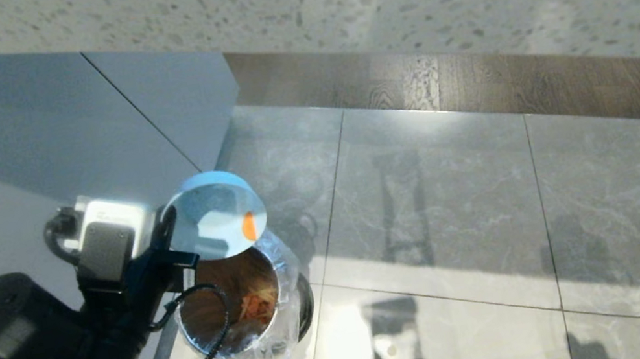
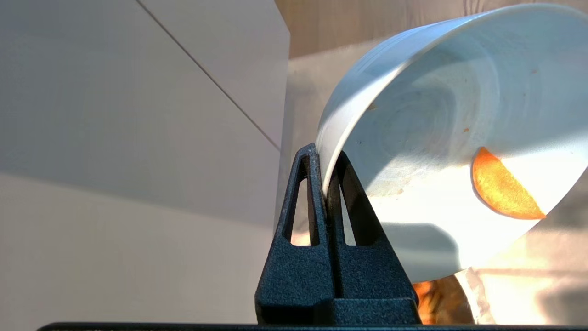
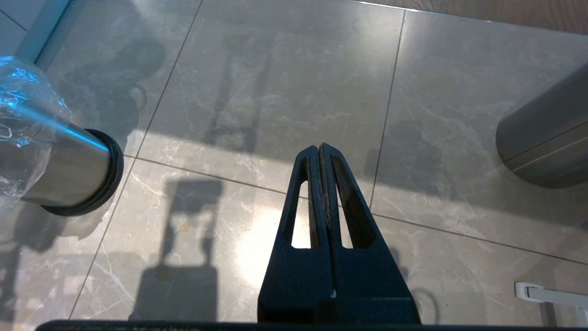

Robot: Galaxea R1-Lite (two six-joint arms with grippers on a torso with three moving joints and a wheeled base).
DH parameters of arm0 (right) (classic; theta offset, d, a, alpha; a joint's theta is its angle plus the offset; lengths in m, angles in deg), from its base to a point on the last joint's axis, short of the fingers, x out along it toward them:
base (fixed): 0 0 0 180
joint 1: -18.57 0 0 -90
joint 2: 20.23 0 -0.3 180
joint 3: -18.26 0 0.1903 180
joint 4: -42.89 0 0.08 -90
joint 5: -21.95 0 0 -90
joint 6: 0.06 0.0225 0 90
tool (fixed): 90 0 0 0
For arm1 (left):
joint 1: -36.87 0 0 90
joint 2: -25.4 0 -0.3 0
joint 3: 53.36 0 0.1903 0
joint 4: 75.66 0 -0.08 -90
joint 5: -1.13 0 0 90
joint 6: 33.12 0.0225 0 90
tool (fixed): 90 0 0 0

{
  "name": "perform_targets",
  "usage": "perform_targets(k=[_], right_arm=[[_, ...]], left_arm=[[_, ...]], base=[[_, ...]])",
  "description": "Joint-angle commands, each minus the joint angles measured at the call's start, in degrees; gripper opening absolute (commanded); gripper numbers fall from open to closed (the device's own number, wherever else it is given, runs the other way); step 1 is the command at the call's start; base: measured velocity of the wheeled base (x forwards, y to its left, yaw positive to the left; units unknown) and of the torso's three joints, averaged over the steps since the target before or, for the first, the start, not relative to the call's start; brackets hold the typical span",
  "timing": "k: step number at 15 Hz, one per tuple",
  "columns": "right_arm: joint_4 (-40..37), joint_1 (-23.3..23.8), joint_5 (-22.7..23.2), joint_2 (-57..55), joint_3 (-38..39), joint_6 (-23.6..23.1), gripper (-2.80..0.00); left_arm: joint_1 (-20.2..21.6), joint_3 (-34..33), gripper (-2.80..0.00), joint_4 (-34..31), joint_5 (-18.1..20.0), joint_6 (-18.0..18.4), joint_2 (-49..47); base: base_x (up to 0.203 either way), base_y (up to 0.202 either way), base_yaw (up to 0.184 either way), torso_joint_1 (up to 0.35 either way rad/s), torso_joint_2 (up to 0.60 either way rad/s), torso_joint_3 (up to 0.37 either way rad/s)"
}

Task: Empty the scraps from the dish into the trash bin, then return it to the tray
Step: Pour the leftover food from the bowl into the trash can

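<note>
Because I want the scraps to slide straight down, I have the left gripper (image 2: 325, 184) pinched on the dish (image 1: 214, 214) rim, tipping it steeply over the trash bin (image 1: 238, 312) just below, one orange chunk (image 2: 503, 186) clinging inside; right gripper (image 3: 321, 184) idle, closed.

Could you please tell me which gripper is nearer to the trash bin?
Left. The left gripper holds the tilted dish right over the trash bin; the right gripper hangs shut above the floor, off to the bin's side.
</note>
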Motion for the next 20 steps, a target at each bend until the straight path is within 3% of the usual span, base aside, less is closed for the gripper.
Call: perform_targets(k=[1,3,6,10,12,13,15,16,20], right_arm=[[0.04,-0.01,-0.02,0.02,-0.02,0.03,-2.80],[0.04,-0.01,-0.02,0.02,-0.04,0.03,-2.80],[0.04,-0.01,-0.02,0.02,-0.04,0.03,-2.80],[0.04,-0.01,-0.02,0.02,0.05,0.03,-2.80],[0.04,-0.01,-0.02,0.02,-0.04,0.03,-2.80],[0.04,-0.01,-0.02,0.02,0.05,0.03,-2.80],[0.04,-0.01,-0.02,0.02,-0.03,0.03,-2.80],[0.04,-0.01,-0.02,0.02,0.04,0.03,-2.80],[0.04,-0.01,-0.02,0.02,0.00,0.03,-2.80]], left_arm=[[-0.06,-0.63,-2.80,2.72,-2.52,7.68,4.28],[0.23,-1.50,-2.80,2.72,-5.38,20.45,6.21],[0.89,-3.61,-2.80,1.70,-5.14,37.73,8.05],[0.89,-1.08,-2.80,-11.88,-2.49,62.89,10.36],[1.33,0.32,-2.80,-13.74,-2.40,73.71,10.57],[1.64,2.27,-2.80,-12.24,-2.37,76.50,10.53],[2.53,3.50,-2.80,-0.03,-2.17,81.36,10.15],[2.74,3.12,-2.80,2.67,-1.97,84.59,10.34],[1.96,3.00,-2.80,2.72,-0.21,84.52,12.17]], base=[[0.000,0.000,0.000,0.000,0.00,0.000],[0.000,0.000,0.000,0.000,0.00,0.000],[0.000,0.000,0.000,0.000,0.00,0.000],[0.000,0.000,0.000,0.000,0.00,0.000],[0.000,0.000,0.000,0.000,0.00,0.000],[0.000,0.000,0.000,0.000,0.00,0.000],[0.000,0.000,0.000,0.000,0.00,0.000],[0.000,0.000,0.000,0.000,0.00,0.000],[0.000,0.000,0.000,0.000,0.00,0.000]])
